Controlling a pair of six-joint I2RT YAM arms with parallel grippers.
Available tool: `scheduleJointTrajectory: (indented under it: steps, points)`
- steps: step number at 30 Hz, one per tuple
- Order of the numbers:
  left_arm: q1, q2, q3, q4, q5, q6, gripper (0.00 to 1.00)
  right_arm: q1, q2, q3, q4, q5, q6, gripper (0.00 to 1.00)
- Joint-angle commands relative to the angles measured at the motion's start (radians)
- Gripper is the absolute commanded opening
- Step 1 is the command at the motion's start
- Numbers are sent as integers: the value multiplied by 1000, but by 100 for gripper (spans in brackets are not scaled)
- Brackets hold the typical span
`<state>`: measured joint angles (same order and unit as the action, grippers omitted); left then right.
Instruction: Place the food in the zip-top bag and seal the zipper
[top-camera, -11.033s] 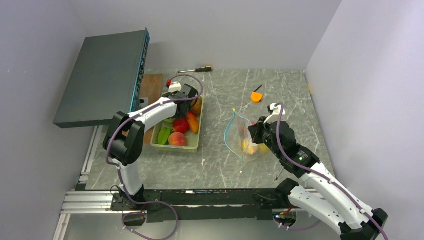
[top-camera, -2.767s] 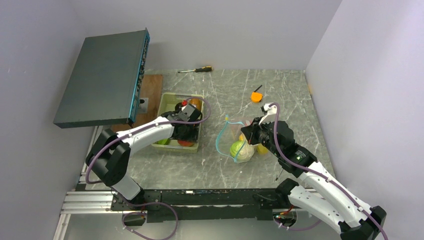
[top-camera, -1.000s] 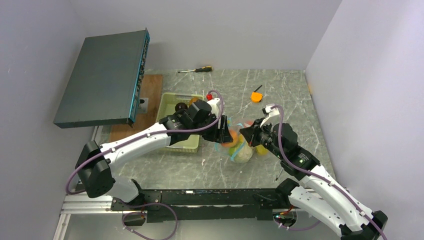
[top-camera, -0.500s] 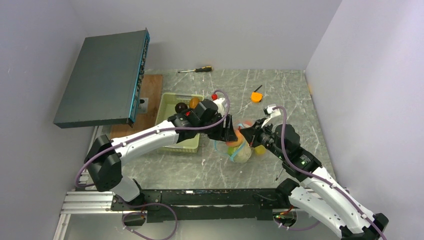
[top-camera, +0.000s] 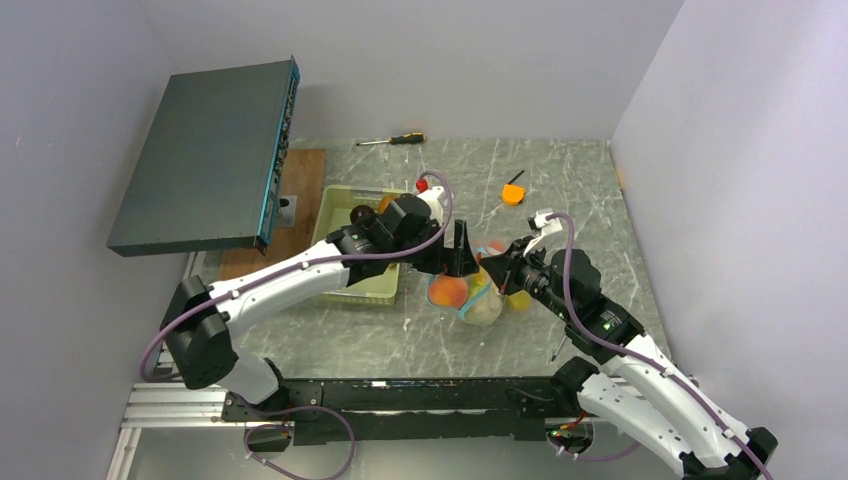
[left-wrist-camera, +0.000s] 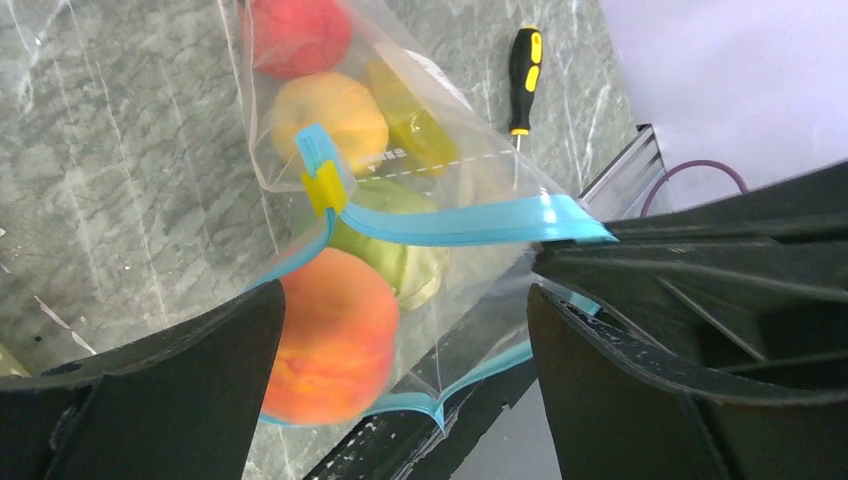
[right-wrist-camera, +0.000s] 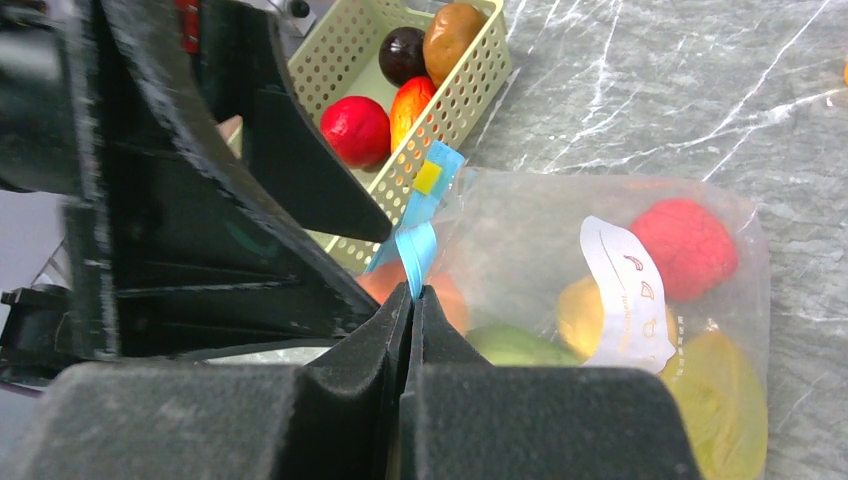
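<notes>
With the right pincer (right-wrist-camera: 412, 292) clamped on the teal-blue zipper strip (left-wrist-camera: 460, 222) of the clear floppy plastic bag (right-wrist-camera: 520, 210), and an orange toy peach (left-wrist-camera: 325, 335) in its mouth just below the left pincer (left-wrist-camera: 400, 300)'s wide-apart fingers, several toy fruits (right-wrist-camera: 688, 245) are bagged, more wait in the pale green plastic tray (right-wrist-camera: 450, 110) beyond, and the sealing is not yet done.

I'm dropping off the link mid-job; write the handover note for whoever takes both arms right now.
The left gripper is open over the bag's mouth, holding nothing.
The right gripper is shut on the zipper, pinching the mouth's edge.
The bag lies right of the tray. A peach sits in its mouth, with other food deeper inside.
Done: those pieces are bagged.
Left: move at least four pieces from the tray, then seal the open zipper.
</notes>
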<state>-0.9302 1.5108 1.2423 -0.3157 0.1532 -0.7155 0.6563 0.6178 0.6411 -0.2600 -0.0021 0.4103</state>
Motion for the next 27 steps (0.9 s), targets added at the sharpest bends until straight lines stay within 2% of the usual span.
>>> scheduleJointTrajectory:
  steps: [1, 4, 8, 10, 12, 18, 24, 27]
  points:
    - [-5, -91, -8, 15, -48, 18, 95, 3, -8, 1, 72, -7, -9, 0]
    - [-3, -117, -20, -12, -69, 20, 94, 3, 0, 5, 75, -10, -11, 0]
    - [-5, -144, -60, -32, -72, 26, 87, 4, 1, 5, 78, -9, -10, 0]
    - [-5, -158, -95, -40, -81, 13, 79, 3, 7, 4, 86, -15, -11, 0]
    - [-6, -167, -124, -61, -103, 6, 66, 3, 16, 21, 63, -4, -14, 0]
    - [-8, -171, -215, -25, -121, -25, 48, 5, 7, 18, 65, -2, -17, 0]
    - [-15, -134, -253, 33, -110, -55, 43, 4, 10, 15, 72, -5, -17, 0]
    - [-16, -105, -241, 35, -114, -47, 43, 3, 11, 14, 74, -9, -18, 0]
